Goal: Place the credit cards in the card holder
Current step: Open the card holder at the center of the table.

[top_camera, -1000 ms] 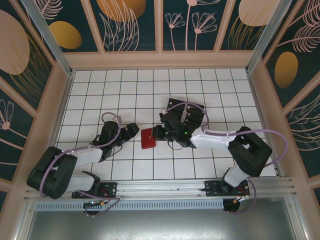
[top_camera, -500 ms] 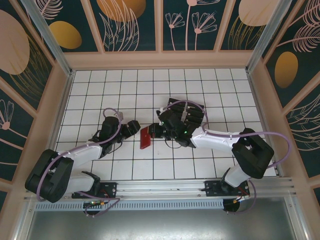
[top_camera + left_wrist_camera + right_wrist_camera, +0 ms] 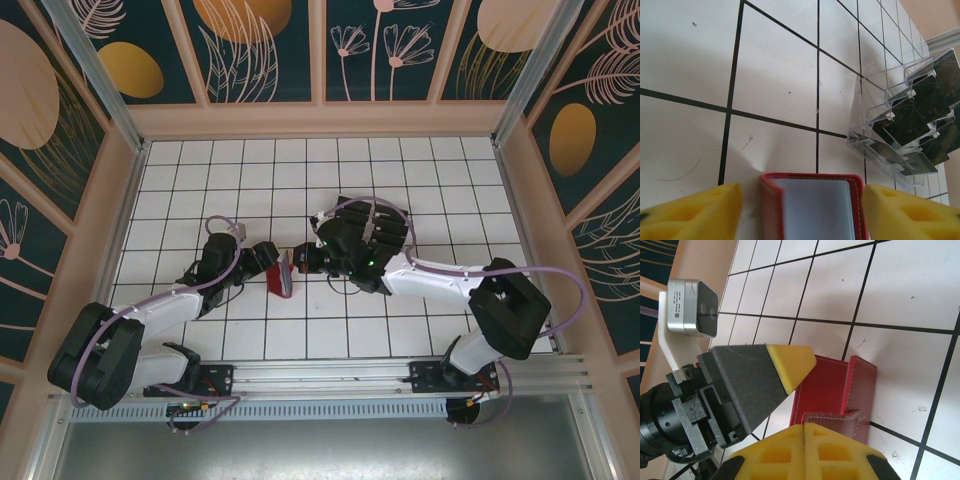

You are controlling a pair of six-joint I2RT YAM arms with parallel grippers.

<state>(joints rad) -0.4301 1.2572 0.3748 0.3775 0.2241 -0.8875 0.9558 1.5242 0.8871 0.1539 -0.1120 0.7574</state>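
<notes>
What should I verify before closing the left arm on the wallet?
1. Right gripper pinched on the red wallet flap: ok.
2. Wallet sits between the left gripper jaws: ok.
3. Left jaws seated against the wallet: not ok, a gap shows on one side.
4. Grey lining faces the left wrist camera: ok.
5. Pocket spread wide enough for a card: cannot tell.
6. Black cards standing in the clear slotted tray, none picked: ok.

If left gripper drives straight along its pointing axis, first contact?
The card holder, right between the fingers of the left gripper. The clear tray lies farther on, right of that line; depth unclear.
</notes>
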